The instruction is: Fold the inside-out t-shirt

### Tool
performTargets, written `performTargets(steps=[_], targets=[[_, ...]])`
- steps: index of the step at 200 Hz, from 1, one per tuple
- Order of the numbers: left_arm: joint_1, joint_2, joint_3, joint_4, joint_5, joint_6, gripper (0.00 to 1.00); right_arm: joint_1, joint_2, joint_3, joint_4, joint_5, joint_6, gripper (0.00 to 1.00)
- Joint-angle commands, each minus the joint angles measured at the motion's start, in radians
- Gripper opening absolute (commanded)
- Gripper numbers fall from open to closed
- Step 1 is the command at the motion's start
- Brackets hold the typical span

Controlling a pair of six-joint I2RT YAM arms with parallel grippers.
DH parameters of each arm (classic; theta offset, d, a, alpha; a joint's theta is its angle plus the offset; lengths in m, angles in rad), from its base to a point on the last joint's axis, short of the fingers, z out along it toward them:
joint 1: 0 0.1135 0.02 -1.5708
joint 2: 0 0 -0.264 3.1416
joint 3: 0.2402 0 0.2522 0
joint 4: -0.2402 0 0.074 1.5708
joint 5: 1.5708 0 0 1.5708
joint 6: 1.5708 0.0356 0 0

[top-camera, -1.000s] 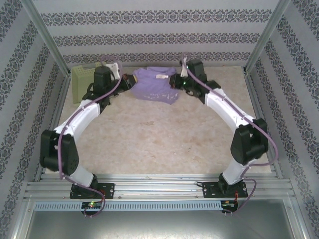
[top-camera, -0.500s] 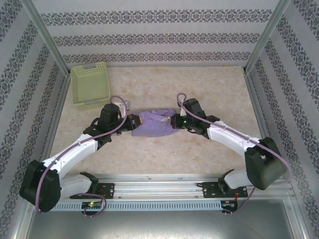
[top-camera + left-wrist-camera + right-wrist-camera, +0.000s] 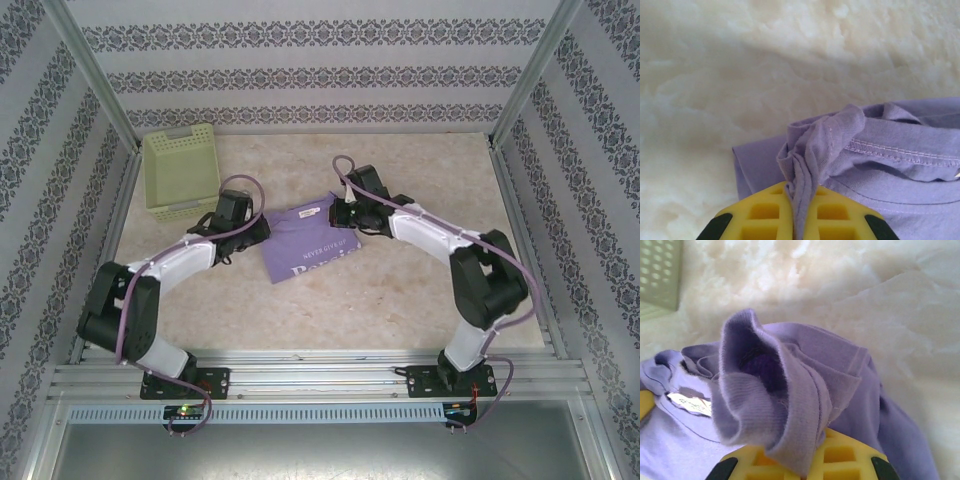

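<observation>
The shirt (image 3: 308, 245) lies mostly flat on the table (image 3: 410, 300), a little beyond its middle and well apart from the basket (image 3: 182, 172) in the far-left corner. It shows white lettering (image 3: 318, 262) along its near part and a small label (image 3: 338, 211) near the middle of its far edge. Judged from this, the step in hand is laying the cloth down and smoothing it out, each arm holding one upper end, so the folding proper looks only partly done. On the left, the arm rises from its base at the near edge, bends out toward the table's left edge, and sends its forearm inward and low to the shirt's left edge. The left gripper (image 3: 799, 207) has its yellow fingers (image 3: 765, 212) pressed together on a bunched ridge of purple fabric, beside a stitched hem. On the right, the arm climbs from its base, elbows out toward the right edge, then reaches back and leftward to the shirt's far-right corner. The right gripper (image 3: 805, 462) is pinched on a rolled wad of cloth that curls over its fingers. The next move probably calls for both grippers to settle their ends onto the table together and evenly, keeping the cloth taut, so that no wrinkle sets in before either one lets go.
</observation>
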Motion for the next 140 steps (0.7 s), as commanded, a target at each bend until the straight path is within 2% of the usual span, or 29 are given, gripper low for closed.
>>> performTargets(steps=[1, 49, 75, 112, 140], targets=[[0.029, 0.057, 0.063, -0.001, -0.022, 0.018, 0.0, -0.024, 0.068, 0.092, -0.065, 0.043, -0.049, 0.0], [0.058, 0.214, 0.168, -0.027, 0.003, 0.025, 0.01, -0.04, 0.19, 0.191, -0.112, 0.094, -0.071, 0.01], [0.074, 0.279, 0.19, -0.042, 0.02, -0.007, 0.05, -0.043, 0.237, 0.23, -0.127, 0.093, -0.082, 0.12], [0.096, 0.315, 0.223, -0.08, 0.033, -0.026, 0.3, -0.066, 0.26, 0.28, -0.169, 0.115, -0.077, 0.32], [0.112, 0.242, 0.244, -0.168, -0.023, -0.016, 0.45, -0.078, 0.205, 0.292, -0.222, 0.182, -0.109, 0.48]])
